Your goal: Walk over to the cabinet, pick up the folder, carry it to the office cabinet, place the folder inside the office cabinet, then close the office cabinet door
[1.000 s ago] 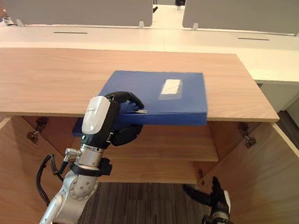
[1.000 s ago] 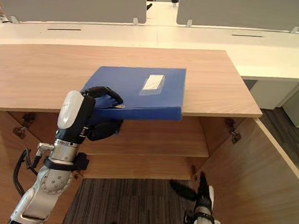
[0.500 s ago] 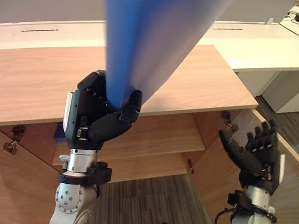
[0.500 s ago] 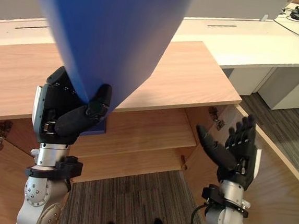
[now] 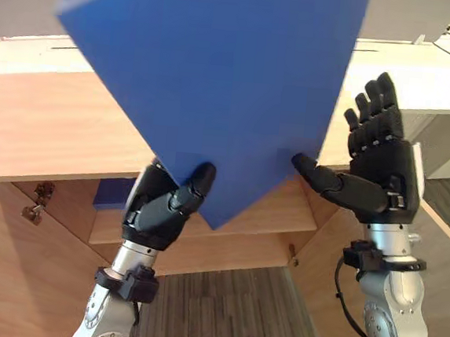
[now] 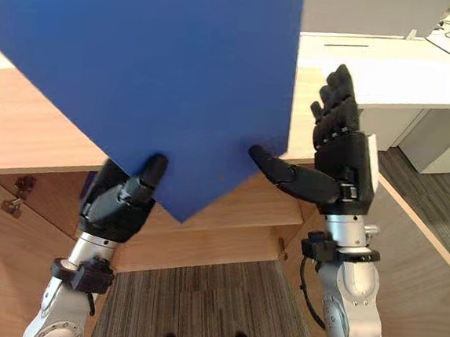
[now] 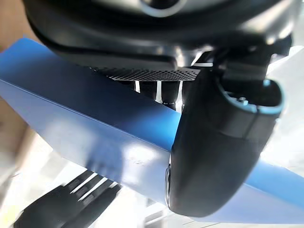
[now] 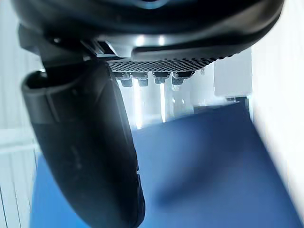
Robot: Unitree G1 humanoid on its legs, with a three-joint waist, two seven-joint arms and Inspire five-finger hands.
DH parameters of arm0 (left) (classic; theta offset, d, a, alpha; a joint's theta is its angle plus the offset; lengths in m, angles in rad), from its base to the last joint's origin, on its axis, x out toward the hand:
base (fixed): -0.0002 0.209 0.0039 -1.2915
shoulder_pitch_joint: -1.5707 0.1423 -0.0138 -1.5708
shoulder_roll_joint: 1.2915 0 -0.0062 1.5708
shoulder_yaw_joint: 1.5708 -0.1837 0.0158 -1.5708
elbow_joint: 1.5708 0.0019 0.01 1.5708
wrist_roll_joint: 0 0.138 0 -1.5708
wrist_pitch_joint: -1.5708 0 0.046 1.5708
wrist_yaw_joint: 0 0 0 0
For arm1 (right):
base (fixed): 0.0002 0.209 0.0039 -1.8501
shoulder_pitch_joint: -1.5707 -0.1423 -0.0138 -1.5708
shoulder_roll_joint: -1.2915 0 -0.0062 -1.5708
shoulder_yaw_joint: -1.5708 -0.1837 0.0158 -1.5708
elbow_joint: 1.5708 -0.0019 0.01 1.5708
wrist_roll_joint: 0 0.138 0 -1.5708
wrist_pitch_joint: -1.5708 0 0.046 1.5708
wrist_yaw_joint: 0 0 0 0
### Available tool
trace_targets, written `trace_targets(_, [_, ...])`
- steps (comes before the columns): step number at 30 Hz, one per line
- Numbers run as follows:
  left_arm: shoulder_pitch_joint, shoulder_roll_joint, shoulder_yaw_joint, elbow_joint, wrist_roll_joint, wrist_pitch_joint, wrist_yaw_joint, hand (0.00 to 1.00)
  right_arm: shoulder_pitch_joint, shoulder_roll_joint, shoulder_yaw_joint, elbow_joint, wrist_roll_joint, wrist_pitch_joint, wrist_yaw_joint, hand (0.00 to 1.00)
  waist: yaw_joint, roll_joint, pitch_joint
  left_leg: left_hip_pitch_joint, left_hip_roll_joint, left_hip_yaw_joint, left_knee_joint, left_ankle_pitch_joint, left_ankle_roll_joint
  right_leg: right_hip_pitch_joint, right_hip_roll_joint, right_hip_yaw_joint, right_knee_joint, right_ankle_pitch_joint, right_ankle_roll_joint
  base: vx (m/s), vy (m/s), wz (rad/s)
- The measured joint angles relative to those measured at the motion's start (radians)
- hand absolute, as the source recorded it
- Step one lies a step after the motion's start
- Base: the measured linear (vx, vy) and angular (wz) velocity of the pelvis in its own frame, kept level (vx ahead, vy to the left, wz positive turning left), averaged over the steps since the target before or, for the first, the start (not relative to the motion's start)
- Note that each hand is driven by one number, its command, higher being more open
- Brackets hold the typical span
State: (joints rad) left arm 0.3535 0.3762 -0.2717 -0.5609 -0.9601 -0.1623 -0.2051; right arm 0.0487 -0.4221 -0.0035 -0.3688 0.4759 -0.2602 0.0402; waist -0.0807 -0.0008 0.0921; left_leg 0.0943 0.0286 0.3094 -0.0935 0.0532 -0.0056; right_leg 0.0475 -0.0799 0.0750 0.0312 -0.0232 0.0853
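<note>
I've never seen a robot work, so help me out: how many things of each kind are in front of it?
Folder: 1, the blue folder, held up.
Hands: 2, left hand gripping it, right hand open beside it.
Cabinet: 1, the wooden cabinet.
Other: 1, a blue item on its shelf.
Total: 5.

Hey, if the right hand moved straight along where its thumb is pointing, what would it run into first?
Probably the blue folder. The open right hand has its thumb aimed at the folder's lower edge, touching or nearly so, though depth is unclear. The left hand grips the folder.
</note>
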Motion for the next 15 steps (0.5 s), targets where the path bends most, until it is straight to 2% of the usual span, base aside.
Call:
trace_targets(3, [0.001,0.049,-0.002,0.029,-0.067,0.02,-0.012,0.0,-0.032,-0.083,0.024,0.078,0.038,0.0,0.021,1.0,0.003,0.002,-0.001,-0.009,-0.004,-0.015,0.0,0.006,0.003,-0.001,-0.005,-0.018,0.0,0.0,0.0,-0.04,-0.011,0.16])
trace_targets(4, [0.005,0.066,-0.003,0.034,-0.093,0.026,-0.02,0.0,-0.049,-0.114,0.04,0.104,0.052,0.0,0.031,0.0,0.004,0.002,-0.001,-0.012,-0.005,-0.019,0.0,0.008,0.003,-0.001,-0.006,-0.023,0.0,0.0,0.0,-0.03,-0.011,0.15])
trace_targets(10, [0.013,0.122,-0.013,0.063,-0.164,0.041,-0.031,0.0,-0.135,-0.222,0.132,0.205,0.092,0.0,0.094,0.0,0.009,0.004,-0.004,-0.023,-0.009,-0.044,-0.001,0.021,0.006,-0.005,-0.01,-0.045,0.0,0.0,0.0,-0.03,-0.007,0.12])
trace_targets(15, [0.025,0.154,-0.005,0.068,-0.168,0.035,-0.031,0.0,-0.145,-0.242,0.147,0.246,0.137,0.0,0.131,0.0,0.015,0.004,-0.005,-0.037,-0.01,-0.063,0.0,0.03,0.007,-0.01,-0.012,-0.065,0.0,0.0,0.0,-0.02,-0.011,0.13])
